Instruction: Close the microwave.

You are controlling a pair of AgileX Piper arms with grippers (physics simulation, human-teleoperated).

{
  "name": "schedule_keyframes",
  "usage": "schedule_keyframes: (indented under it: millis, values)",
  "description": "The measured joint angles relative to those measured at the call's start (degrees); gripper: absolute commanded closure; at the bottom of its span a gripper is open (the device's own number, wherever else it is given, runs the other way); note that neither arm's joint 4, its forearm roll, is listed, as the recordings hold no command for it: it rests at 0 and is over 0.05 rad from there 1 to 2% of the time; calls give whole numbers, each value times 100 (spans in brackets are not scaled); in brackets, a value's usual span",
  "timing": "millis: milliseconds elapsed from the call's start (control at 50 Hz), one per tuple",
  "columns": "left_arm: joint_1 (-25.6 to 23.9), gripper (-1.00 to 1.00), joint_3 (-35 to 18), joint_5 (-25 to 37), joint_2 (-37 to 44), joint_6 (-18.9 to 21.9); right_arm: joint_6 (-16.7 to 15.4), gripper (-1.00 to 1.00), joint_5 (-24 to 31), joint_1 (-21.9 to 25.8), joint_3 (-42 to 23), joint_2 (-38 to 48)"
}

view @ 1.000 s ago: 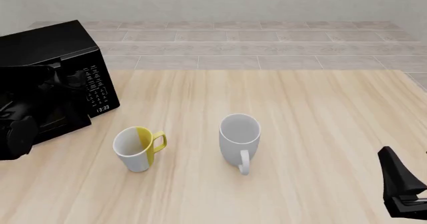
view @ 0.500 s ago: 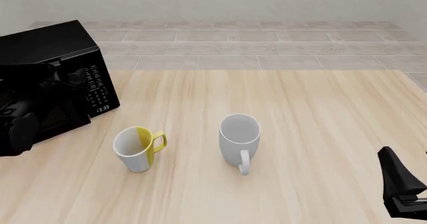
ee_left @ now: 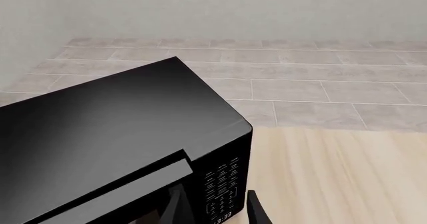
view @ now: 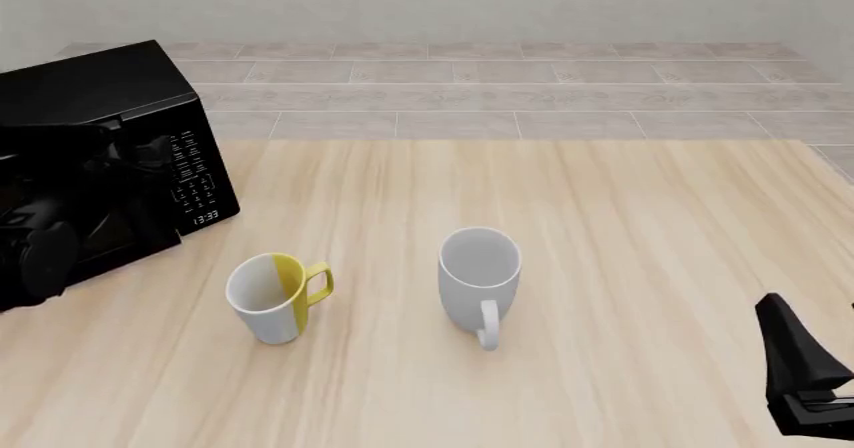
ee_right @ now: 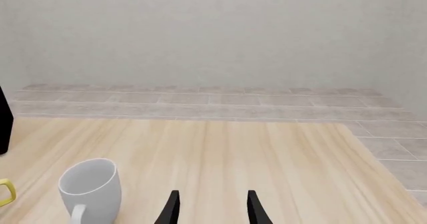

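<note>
Black microwave (view: 100, 128), keypad face angled toward mugs (view: 374, 288).

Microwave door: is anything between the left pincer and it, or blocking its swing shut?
Nothing visible. The left pincer is right at the microwave front, and both mugs stand on the table away from the door.

Black microwave (view: 100, 118); white-yellow mug (view: 276, 298); white mug (view: 478, 278).
</note>
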Motion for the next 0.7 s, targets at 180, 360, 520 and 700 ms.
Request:
schedule_keyframes:
  millis: [180,360,520,700]
  values:
    - [18,-100,-63,21,49,-10,-8,-100,-2,4,0,0]
    - [40,-100,-141,13,125,-22,-21,-100,-11,24,0,0]
    - [71,-100,-229,-4,214,-25,-30,-100,-16,36,-1,0]
    - [124,-100,-249,-46,243,-82,-29,-100,-11,46,0,0]
